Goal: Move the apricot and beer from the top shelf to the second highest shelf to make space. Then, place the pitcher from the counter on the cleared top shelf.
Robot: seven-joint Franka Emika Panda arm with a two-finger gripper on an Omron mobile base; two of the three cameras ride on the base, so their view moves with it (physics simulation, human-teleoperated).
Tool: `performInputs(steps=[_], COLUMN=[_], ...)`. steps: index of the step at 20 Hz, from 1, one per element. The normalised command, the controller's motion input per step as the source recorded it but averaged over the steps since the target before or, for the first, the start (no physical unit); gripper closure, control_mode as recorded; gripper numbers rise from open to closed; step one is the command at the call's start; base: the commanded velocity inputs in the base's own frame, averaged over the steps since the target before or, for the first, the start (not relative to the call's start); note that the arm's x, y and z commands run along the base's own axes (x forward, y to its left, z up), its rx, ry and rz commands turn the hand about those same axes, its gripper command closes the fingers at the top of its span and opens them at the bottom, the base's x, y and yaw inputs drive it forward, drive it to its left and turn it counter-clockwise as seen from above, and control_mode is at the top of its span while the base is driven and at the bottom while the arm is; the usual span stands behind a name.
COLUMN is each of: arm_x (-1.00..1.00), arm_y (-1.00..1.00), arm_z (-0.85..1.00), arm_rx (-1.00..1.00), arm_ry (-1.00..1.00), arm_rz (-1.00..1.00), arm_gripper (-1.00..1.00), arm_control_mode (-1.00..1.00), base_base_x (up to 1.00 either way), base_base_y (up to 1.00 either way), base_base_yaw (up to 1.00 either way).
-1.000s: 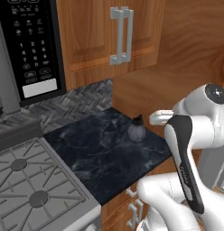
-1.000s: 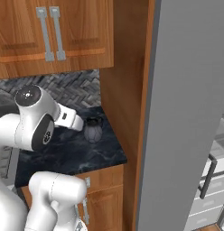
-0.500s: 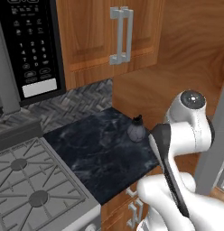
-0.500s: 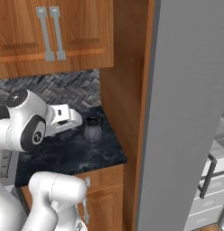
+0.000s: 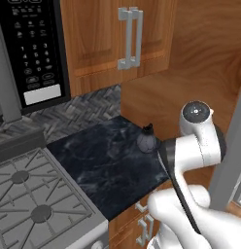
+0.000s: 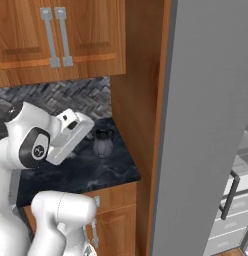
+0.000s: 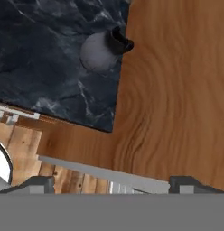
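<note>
One pitcher (image 7: 101, 53) upright on the counter (image 7: 46, 58), gripper (image 7: 111, 182) spread, seemingly well apart

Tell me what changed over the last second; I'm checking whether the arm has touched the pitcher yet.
The arm swung: in the left base view its upper joint moved left toward the pitcher; in the right base view the hand mostly turned, still left of it. Nothing was grasped; the gripper is open and empty. The pitcher stayed upright on the counter by the wooden side panel.
</note>
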Motion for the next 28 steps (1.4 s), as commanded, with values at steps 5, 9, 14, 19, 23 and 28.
performInputs(steps=[5, 9, 14, 19, 23, 28], arm_x=[0.0, 0.01, 0.0, 0.11, 0.31, 0.35], arm_y=[-0.66, -0.38, -0.13, 0.0, 0.0, 0.08], arm_z=[-0.26, -0.08, 0.0, 0.0, 0.0, -0.03], arm_rx=[-0.17, -0.15, -0.2, -0.24, -0.15, -0.01], arm_ry=[0.01, 0.17, 0.34, 0.42, 0.32, 0.03], arm_rz=[0.39, 0.36, 0.32, 0.29, 0.22, 0.12], arm_gripper=[-1.0, -1.0, -1.0, -1.0, -1.0, -1.0], arm_control_mode=[-1.0, -1.0, -1.0, -1.0, -1.0, -1.0], base_base_x=[0.0, 0.0, 0.0, 0.0, 0.0, 0.0], base_base_y=[0.0, 0.0, 0.0, 0.0, 0.0, 0.0], base_base_yaw=[0.0, 0.0, 0.0, 0.0, 0.0, 0.0])
